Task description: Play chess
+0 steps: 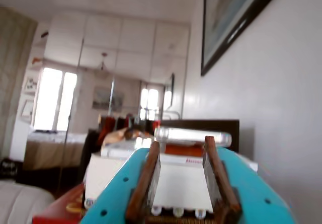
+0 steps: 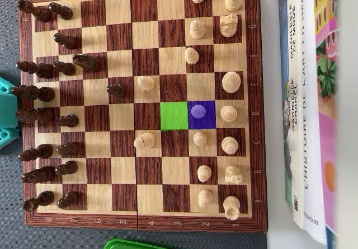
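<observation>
Turquoise and wide apart, the gripper [image 1: 183,176] fills the bottom of the wrist view, its two brown-padded fingers [image 1: 146,183] pointing out into the room with nothing between them. Beyond the fingers stands a white box [image 1: 176,181] with a clear tube [image 1: 193,136] lying across its top; a framed picture [image 1: 234,20] hangs on the wall to the right, and bright windows [image 1: 55,100] show far off on the left. That view is blurred, and no chessboard appears in it.

Seen from overhead, the chessboard [image 2: 140,224] lies on a grey table [image 2: 11,226], and only a turquoise part of the arm [image 2: 6,112] pokes in at the left edge, just beside the board and clear of every piece. Dark pieces [image 2: 39,95] crowd the left columns, with one dark pawn [image 2: 116,89] pushed further toward the middle. Light pieces [image 2: 229,114] stand on the right, and two of them, a pawn [image 2: 145,83] and a second piece [image 2: 144,141], are advanced near the centre. One square is tinted green [image 2: 174,116] and is empty; the square touching it on the right is tinted purple [image 2: 201,115] and carries a pawn [image 2: 198,111]. Books [image 2: 305,103] lie right of the board, and a green lid edge [image 2: 131,243] shows at the bottom.
</observation>
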Controlling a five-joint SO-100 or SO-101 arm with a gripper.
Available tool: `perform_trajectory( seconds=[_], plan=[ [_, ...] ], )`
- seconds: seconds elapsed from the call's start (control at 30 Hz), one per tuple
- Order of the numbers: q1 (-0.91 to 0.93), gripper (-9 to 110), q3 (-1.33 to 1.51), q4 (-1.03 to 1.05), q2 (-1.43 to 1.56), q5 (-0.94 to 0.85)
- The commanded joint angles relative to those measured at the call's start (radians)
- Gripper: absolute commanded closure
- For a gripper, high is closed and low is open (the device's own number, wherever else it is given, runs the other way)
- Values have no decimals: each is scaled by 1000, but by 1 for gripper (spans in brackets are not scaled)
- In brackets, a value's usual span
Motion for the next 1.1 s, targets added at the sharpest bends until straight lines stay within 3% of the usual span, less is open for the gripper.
perform_trajectory(
  seconds=[0.0, 0.3, 0.6, 1.07],
  plan=[
    [2, 88, -86, 244, -14, -6],
    [-11, 88, -190, 690, -92, 5],
    [0, 88, -216, 894, -196, 8],
    [20, 88, -443, 1408, -502, 8]
  ],
)
